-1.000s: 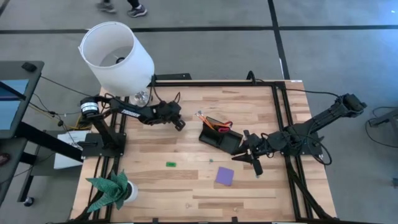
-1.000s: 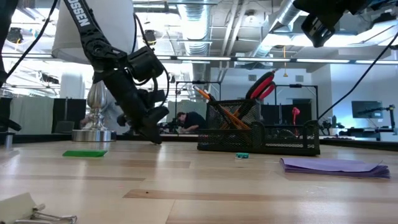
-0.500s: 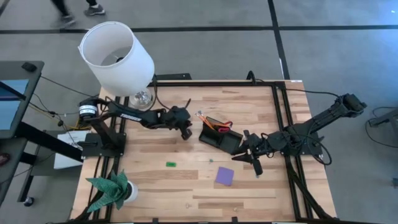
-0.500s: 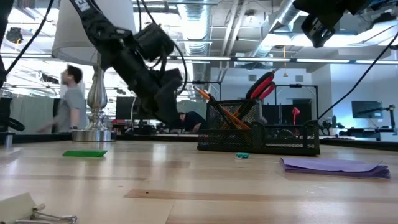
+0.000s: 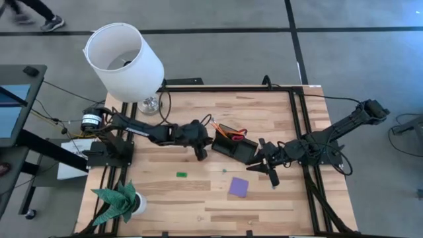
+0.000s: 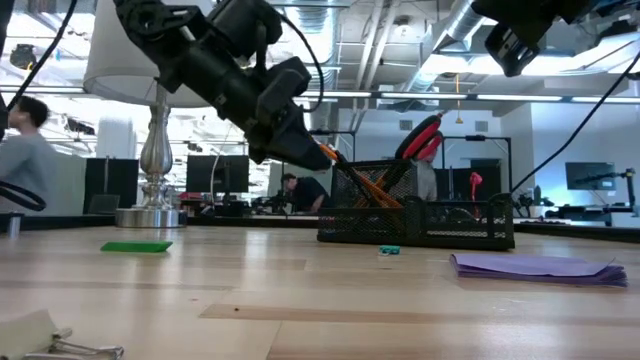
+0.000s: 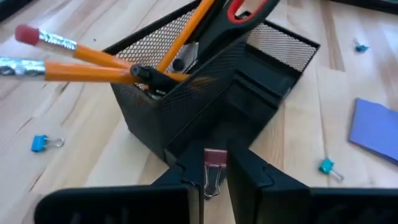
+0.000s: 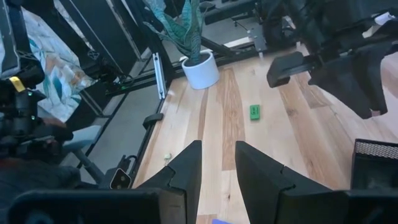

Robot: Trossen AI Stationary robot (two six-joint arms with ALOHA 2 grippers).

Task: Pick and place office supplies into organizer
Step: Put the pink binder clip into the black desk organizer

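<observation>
Left pincer [image 7: 214, 180] closed on a small binder clip [image 7: 214, 167]; only the left wrist view shows the clip, the high view hides it. Pincer [image 5: 201, 151] hovers just beside the organizer [image 5: 232, 144], which holds orange pencils [image 7: 93, 59] and red-handled scissors [image 6: 420, 138]. Purple note pad [image 5: 238, 187] lies near the right pincer [image 5: 272, 177], fingers slightly apart, empty, over the bench [image 5: 198, 205]

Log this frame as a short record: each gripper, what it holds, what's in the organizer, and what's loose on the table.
left gripper: shut on binder clip, close beside the organizer
right gripper: open, empty, at the organizer's other side
in organizer: pencils, scissors
loose on table: purple note pad, green piece, blue clips
</observation>
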